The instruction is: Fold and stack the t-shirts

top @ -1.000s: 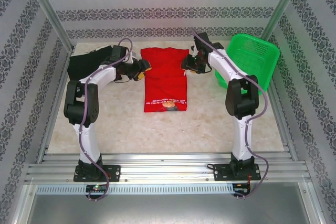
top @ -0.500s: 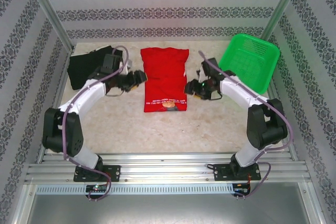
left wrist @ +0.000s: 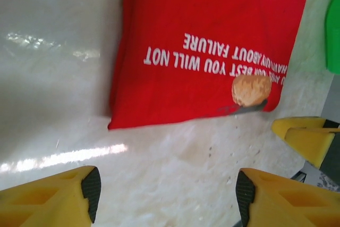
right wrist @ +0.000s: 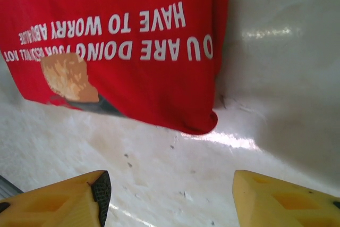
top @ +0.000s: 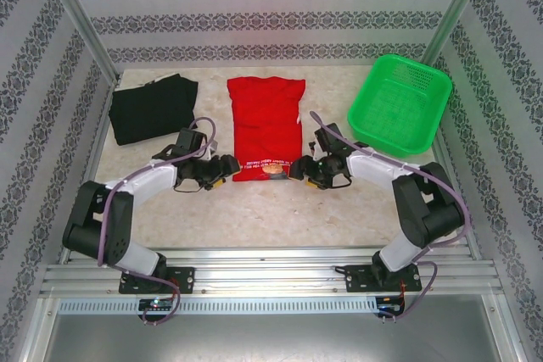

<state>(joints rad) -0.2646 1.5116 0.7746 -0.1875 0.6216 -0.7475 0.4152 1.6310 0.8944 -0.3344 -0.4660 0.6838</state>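
Observation:
The red t-shirt (top: 265, 125) lies flat in a long folded rectangle at the middle of the table, its teddy-bear print and white lettering at the near hem. The left wrist view shows that hem's left corner (left wrist: 212, 25) and the right wrist view its right corner (right wrist: 117, 41). My left gripper (top: 227, 169) (left wrist: 168, 192) stands open just off the near left corner, with only bare table between its fingers. Open too, my right gripper (top: 297, 169) (right wrist: 170, 195) sits off the near right corner, holding nothing. The black t-shirt (top: 153, 108) lies at the back left.
A green mesh basket (top: 399, 103) stands at the back right, beside the right arm. A yellow finger of the right gripper (left wrist: 305, 136) shows at the right edge of the left wrist view. Patterned walls close the table on three sides.
Both grippers have come from the far sides of the red t-shirt toward me, down to its near corners. Their jaws have spread wider. The shirt lies still.

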